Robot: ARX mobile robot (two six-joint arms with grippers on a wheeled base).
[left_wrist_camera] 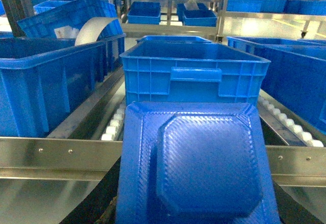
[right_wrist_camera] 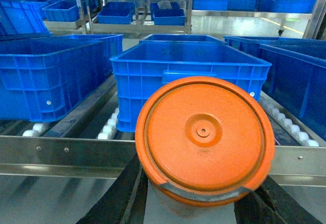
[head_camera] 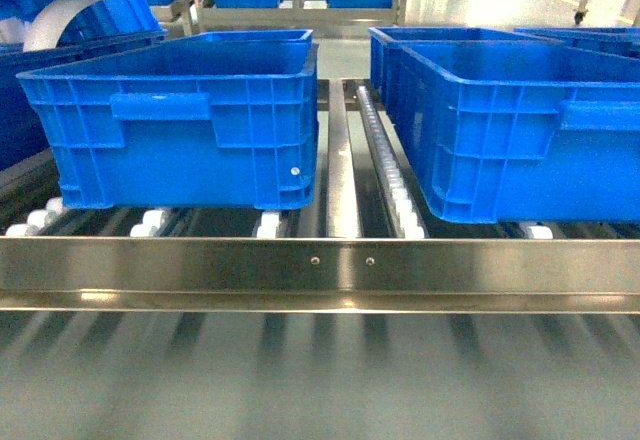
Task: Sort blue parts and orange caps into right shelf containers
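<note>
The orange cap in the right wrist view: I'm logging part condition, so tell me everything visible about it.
The orange cap is a round, matte plastic disc with a raised outer rim, a stepped inner ring and a small central boss with a dot. Its surface looks slightly scuffed. It faces the camera nearly flat-on, filling the lower middle of the view, in front of a blue crate on the roller shelf. A grey band shows under its lower edge. What grips it is the right gripper, its dark fingers closed on it.

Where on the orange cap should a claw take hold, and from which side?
Probably at the body below the rim of the orange cap, edge-on from below: it is a round lid turned face-on to the right wrist camera, and the right gripper's fingers already hold it there.
</note>
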